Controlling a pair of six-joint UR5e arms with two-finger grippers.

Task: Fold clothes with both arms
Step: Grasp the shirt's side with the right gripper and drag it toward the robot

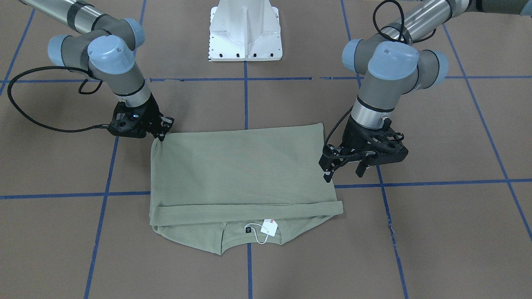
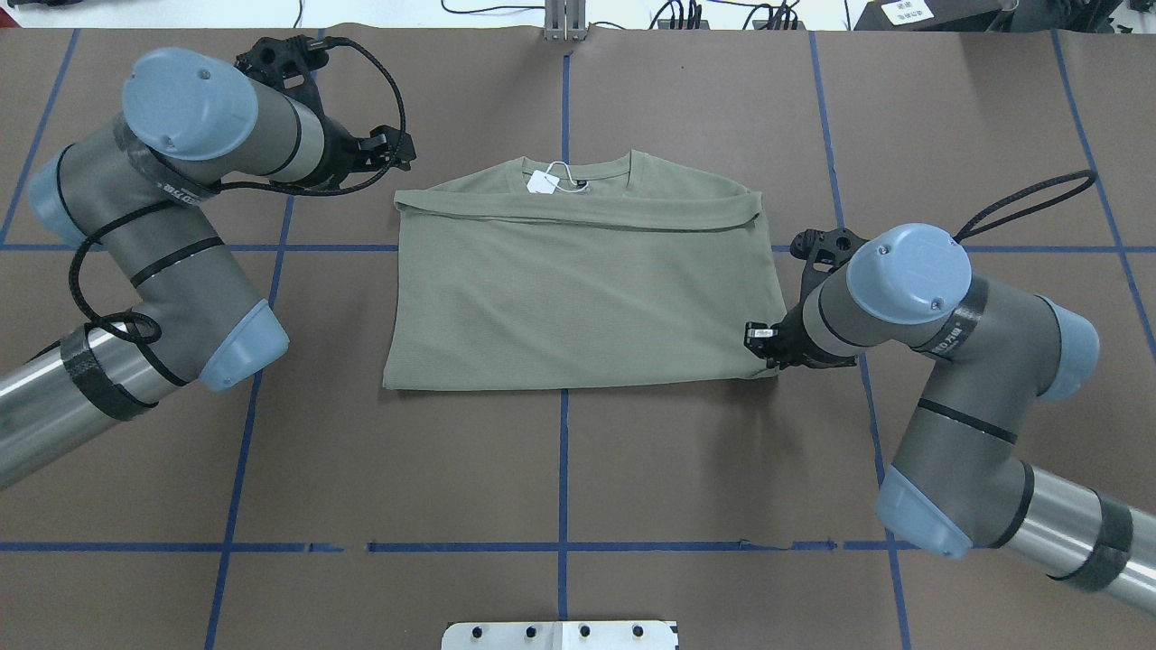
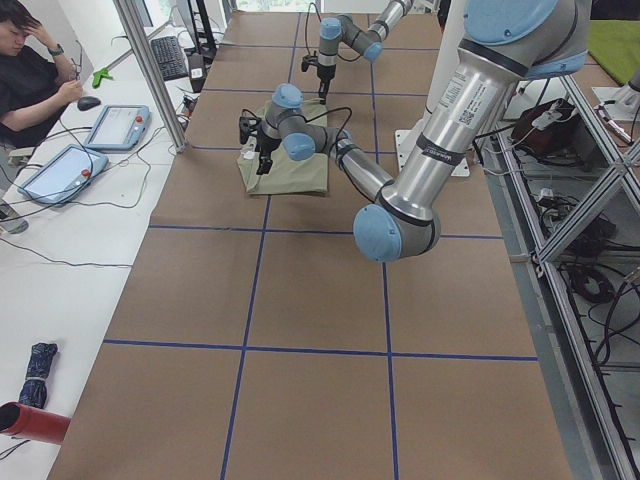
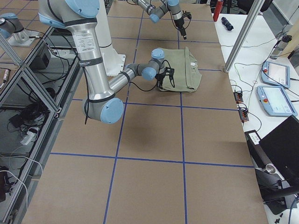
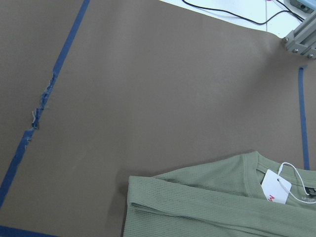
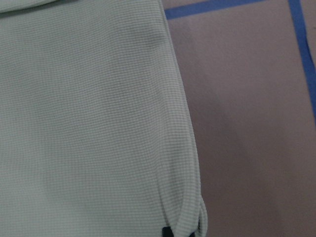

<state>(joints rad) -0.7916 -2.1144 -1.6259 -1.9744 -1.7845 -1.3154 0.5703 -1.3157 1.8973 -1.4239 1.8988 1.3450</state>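
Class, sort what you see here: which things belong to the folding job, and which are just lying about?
Job: shirt; hang tag; right gripper, jaws shut on a shirt corner; left gripper, jaws open, off the shirt.
Lying about: white base; tablets; keyboard; red tube.

The sage-green ribbed knit shirt [image 1: 241,166] is one plain colour all over, with a fine waffle weave visible in the right wrist view. At its collar are a white paper hang tag [image 1: 270,227] with a red mark and white string, and a small black neck label [image 1: 248,231]. The brown matte table cover [image 1: 436,241] carries a grid of blue tape lines [image 1: 245,99]. The left arm [image 1: 390,74] and right arm [image 1: 112,62] are silver and grey with light blue caps and black cables. The left gripper [image 1: 343,176] and right gripper [image 1: 162,136] are black. The metal pedestal base [image 1: 245,37] is white.
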